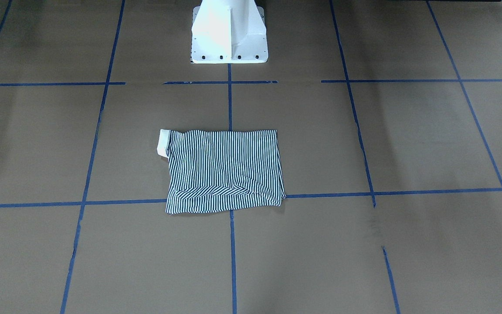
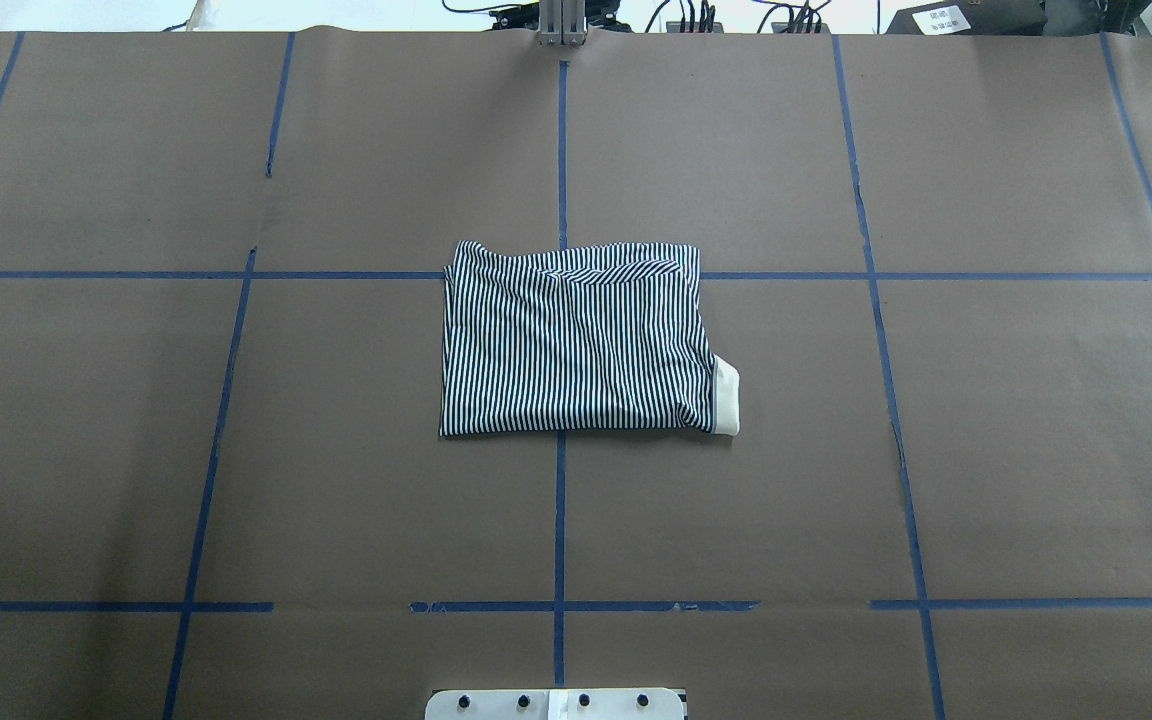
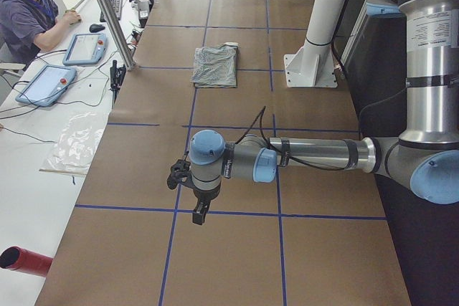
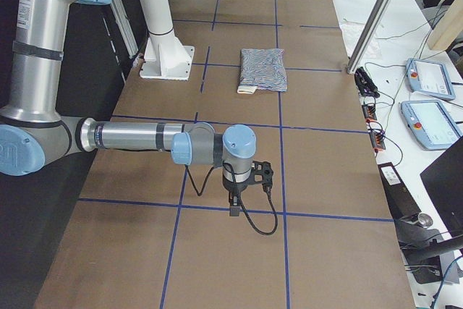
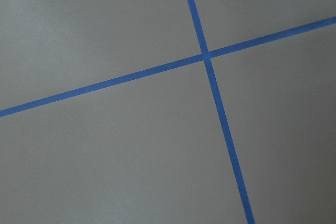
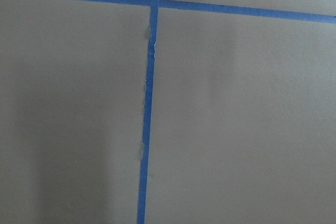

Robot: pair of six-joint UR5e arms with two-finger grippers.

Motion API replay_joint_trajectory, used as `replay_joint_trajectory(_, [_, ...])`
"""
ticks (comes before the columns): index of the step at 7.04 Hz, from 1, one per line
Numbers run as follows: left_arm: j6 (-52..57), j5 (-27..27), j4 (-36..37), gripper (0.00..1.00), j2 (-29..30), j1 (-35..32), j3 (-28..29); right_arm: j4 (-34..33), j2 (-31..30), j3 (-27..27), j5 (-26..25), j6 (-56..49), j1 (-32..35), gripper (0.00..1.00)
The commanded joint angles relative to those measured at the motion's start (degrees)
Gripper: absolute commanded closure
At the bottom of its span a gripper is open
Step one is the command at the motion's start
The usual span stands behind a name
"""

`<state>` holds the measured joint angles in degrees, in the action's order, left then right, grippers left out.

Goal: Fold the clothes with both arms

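My black left pincer (image 3: 199, 212) and right pincer (image 4: 234, 206), opening untellable, hang well apart from the folded navy-and-white striped polo shirt (image 2: 576, 340), probably because folding is finished.

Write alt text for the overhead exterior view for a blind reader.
A striped polo shirt lies folded into a rectangle centred on a brown table gridded with blue tape, its cream collar poking out at lower right. The robot's white pedestal base peeks in at the bottom edge.

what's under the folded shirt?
The shirt lies flat on the brown paper. Two blue tape lines run beneath it, so their crossing is covered. A cream collar pokes out at one edge; anything else under the folds is hidden.
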<state>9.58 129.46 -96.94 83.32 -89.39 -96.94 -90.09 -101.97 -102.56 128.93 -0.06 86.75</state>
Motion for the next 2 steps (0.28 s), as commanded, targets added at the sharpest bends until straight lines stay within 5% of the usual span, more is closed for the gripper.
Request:
replay_joint_trajectory(1, [0.0,0.0,0.0,0.0,0.0,0.0,0.0,0.0,-0.07,0.34,0.0,-0.03,0.0,0.0])
replay_joint_trajectory(2, [0.0,0.0,0.0,0.0,0.0,0.0,0.0,0.0,-0.07,0.34,0.0,-0.03,0.0,0.0])
